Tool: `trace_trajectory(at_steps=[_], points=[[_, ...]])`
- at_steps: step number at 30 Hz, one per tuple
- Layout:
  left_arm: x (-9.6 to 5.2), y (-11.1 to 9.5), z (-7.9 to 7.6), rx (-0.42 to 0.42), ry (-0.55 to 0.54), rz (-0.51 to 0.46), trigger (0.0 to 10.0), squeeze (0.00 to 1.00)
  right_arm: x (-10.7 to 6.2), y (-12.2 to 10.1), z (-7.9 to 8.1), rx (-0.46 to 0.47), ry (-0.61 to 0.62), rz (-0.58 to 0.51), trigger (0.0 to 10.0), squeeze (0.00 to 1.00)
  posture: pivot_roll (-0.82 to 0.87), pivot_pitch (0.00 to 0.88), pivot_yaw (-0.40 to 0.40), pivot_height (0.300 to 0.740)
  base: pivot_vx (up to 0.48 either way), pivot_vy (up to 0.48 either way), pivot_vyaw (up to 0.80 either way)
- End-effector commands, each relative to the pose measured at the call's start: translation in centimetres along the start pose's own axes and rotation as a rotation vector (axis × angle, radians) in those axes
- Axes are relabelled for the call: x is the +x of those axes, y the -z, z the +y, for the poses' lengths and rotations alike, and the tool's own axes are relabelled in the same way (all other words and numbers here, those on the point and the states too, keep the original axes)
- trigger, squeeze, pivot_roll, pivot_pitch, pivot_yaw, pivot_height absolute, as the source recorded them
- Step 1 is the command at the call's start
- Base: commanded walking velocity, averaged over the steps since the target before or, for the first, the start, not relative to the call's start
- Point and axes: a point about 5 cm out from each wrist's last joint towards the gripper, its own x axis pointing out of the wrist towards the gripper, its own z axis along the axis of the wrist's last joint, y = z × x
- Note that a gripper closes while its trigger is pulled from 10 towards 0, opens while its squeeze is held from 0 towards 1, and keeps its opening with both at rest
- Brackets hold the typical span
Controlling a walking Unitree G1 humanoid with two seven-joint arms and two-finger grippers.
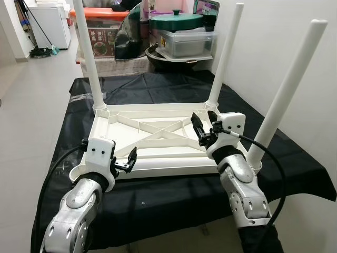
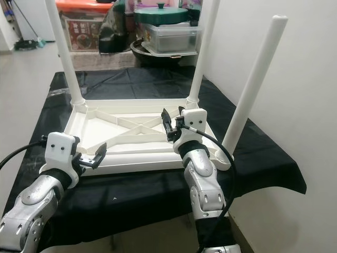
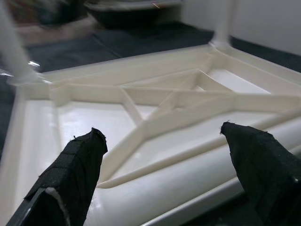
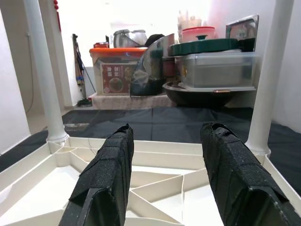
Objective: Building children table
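Observation:
A white children's table top lies upside down on a black cloth, its ribbed underside facing up. Three white legs stand upright in its corners: far left, far right and near right. My left gripper is open, hovering just over the near rim beside the near left corner, with nothing between its fingers. My right gripper is open above the right side of the top, pointing toward the far edge, its fingers holding nothing.
Behind the cloth is clutter: a clear box under a green lid, an orange-lidded box and a white cabinet. A white wall stands close on the right. Tiled floor lies on the left.

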Motion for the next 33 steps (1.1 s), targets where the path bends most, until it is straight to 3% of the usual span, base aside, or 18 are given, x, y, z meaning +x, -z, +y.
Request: trace_trajectory(at_steps=[1,3,9,12,16,18,21,24,33], points=[[0.2,0.4,0.9,-0.046,0.046,0.075,10.0,0.00,-0.2,0.5,0.1,0.004,0.003,0.027,10.0,0.00,0.11,0.090,-0.068,0.740,0.000,0.000,0.00],[0.7,0.5,2.0,-0.107,0.175,0.168,10.0,0.00,-0.3,0.6,0.3,0.008,0.005,0.031,10.0,0.00,0.12,0.105,-0.057,0.740,0.000,0.000,0.00],[0.8,0.4,2.8,-0.137,0.278,0.237,10.0,0.00,-0.4,0.6,0.5,0.013,0.008,0.033,10.0,0.00,0.12,0.124,-0.045,0.740,0.000,0.000,0.00],[1.0,0.4,3.7,-0.154,0.363,0.331,10.0,0.00,-0.6,0.6,0.7,0.017,0.015,0.039,10.0,0.00,0.13,0.149,-0.024,0.740,0.000,0.000,0.00],[1.0,0.1,4.4,-0.155,0.383,0.368,10.0,0.00,-0.7,0.7,0.8,0.018,0.018,0.041,10.0,0.00,0.13,0.156,-0.014,0.740,0.000,0.000,0.00],[1.0,-1.1,6.3,-0.136,0.411,0.430,10.0,0.00,-0.9,0.8,1.0,0.025,0.027,0.045,10.0,0.00,0.16,0.171,0.010,0.740,0.000,0.000,0.00],[1.0,-1.8,7.0,-0.132,0.417,0.446,10.0,0.00,-0.9,1.0,1.1,0.029,0.033,0.049,10.0,0.00,0.16,0.172,0.010,0.740,0.000,0.000,0.00],[0.6,-2.2,8.8,-0.140,0.408,0.498,10.0,0.00,-1.1,1.2,1.3,0.038,0.042,0.057,10.0,0.00,0.17,0.176,0.025,0.740,0.000,0.000,0.00],[-0.2,-1.9,9.3,-0.188,0.436,0.575,10.0,0.00,-1.3,1.4,1.3,0.039,0.051,0.069,10.0,0.00,0.18,0.181,0.031,0.740,0.000,0.000,0.00]])
